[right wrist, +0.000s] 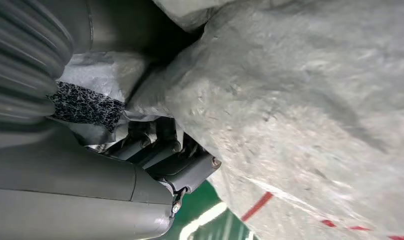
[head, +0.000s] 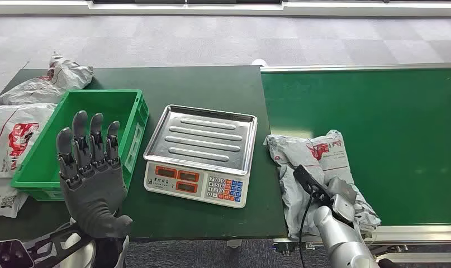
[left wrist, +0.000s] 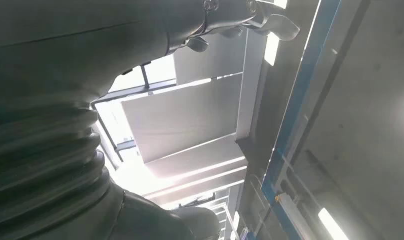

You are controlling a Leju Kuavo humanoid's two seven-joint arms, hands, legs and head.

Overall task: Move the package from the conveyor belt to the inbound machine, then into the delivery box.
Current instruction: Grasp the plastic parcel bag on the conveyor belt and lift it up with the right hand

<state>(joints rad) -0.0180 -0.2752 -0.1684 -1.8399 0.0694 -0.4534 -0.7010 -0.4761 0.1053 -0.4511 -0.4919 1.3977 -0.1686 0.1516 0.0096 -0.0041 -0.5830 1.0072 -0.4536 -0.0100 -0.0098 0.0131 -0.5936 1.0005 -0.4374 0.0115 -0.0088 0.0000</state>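
Grey package [head: 318, 167] lower right on the green conveyor belt [head: 396, 123], grasped by the right hand [head: 329, 195]; left hand [head: 91, 178] lower left, raised, fingers spread, holding nothing.

Grey package [head: 318, 162] (red print), green crate [head: 77, 120].

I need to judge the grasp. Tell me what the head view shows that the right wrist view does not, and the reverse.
Head view alone: the scale with its steel tray, the green crate, other bags on the table, the raised left hand, and the conveyor belt. Right wrist view alone: the right hand's dark fingers tucked under the package's crumpled grey plastic. Both show the package and a bit of green belt.
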